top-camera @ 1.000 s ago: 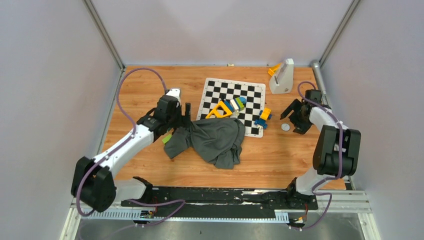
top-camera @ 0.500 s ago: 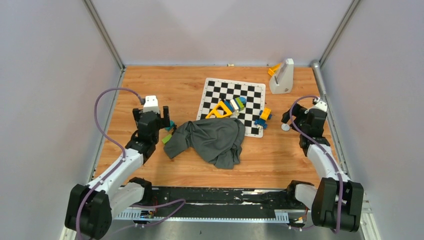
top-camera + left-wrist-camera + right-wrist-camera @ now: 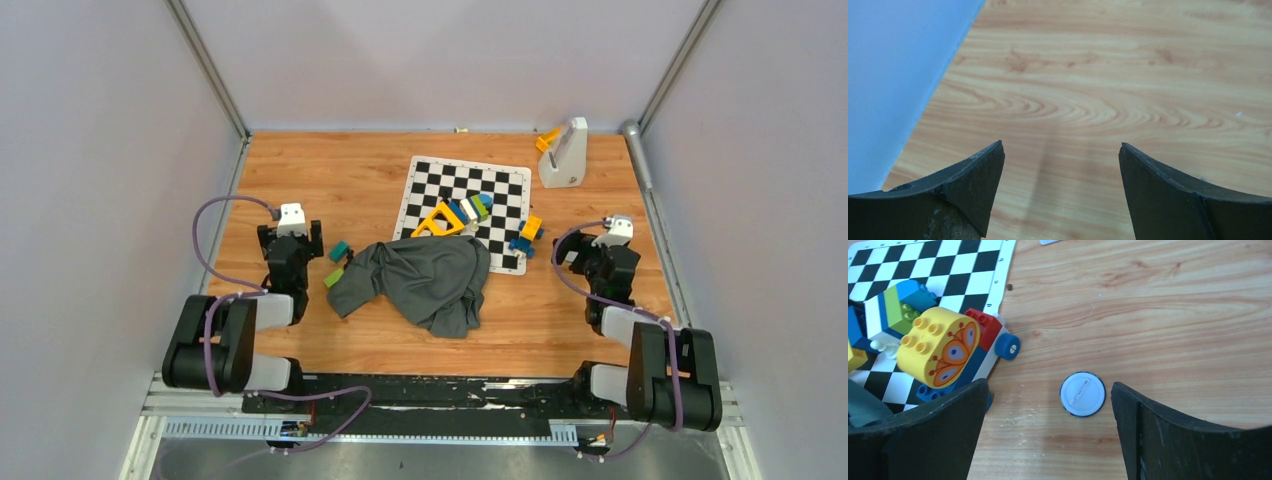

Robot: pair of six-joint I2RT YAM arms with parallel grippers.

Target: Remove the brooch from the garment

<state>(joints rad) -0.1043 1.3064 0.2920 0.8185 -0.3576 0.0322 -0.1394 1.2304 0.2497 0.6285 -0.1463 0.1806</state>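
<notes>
The dark grey garment (image 3: 425, 280) lies crumpled on the wooden table, its far edge over the near corner of the chequered board. The brooch (image 3: 1082, 394), a round white badge lying pin side up, rests on bare wood apart from the garment, just ahead of my right gripper (image 3: 1049, 384) and near its right finger. That gripper (image 3: 597, 260) is open and holds nothing. My left gripper (image 3: 1061, 145) (image 3: 290, 240) is open over bare wood beside the left wall, left of the garment. From above, the brooch is partly hidden by the right arm.
The chequered board (image 3: 500, 185) carries several toy blocks, among them a yellow round one (image 3: 938, 347) and a blue wheel (image 3: 1008, 346). A green block (image 3: 333, 277) and a teal block (image 3: 340, 250) lie by the garment's left edge. A white stand (image 3: 563, 152) is at the back right.
The left arm has drawn back toward its base. The left gripper left the garment's edge and moved left. The right gripper is still close to the brooch, which stays on the table.
</notes>
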